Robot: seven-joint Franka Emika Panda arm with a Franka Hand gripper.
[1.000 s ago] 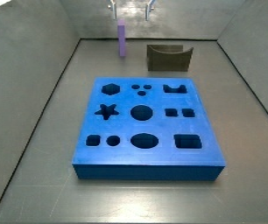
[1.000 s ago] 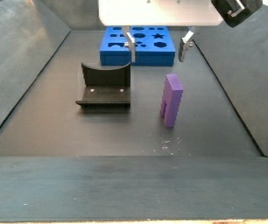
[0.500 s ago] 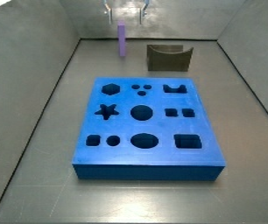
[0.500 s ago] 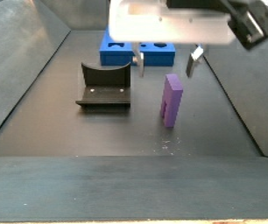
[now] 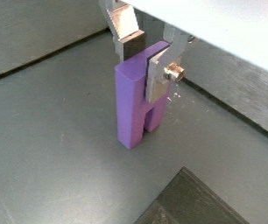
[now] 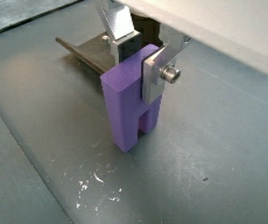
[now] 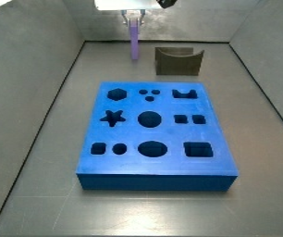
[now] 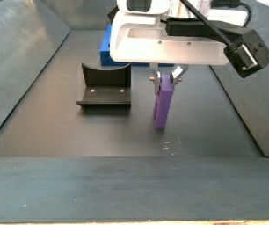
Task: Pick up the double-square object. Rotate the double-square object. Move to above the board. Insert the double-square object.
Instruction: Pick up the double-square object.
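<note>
The double-square object (image 8: 164,104), a tall lavender block, stands upright with its lower end at the dark floor. My gripper (image 8: 165,81) is shut on its top end, one silver finger on each side, as both wrist views show (image 5: 143,59) (image 6: 139,54). In a side view the block (image 7: 133,42) is at the far end of the bin, under the gripper (image 7: 133,20). The board (image 7: 169,134), a thick bright-blue slab with dark shaped cutouts, lies flat mid-floor, apart from the block. Only a sliver of the board (image 8: 105,44) shows behind the gripper body.
The fixture (image 7: 178,61) stands on the floor beside the block, between it and the board's far corner. It is also seen as a dark bracket (image 8: 104,88) and sits just behind the block (image 6: 81,51). Grey bin walls enclose the floor.
The gripper has come down from above the floor onto the block, and its fingers have closed from wide apart onto the block's top. The block has shifted slightly.
</note>
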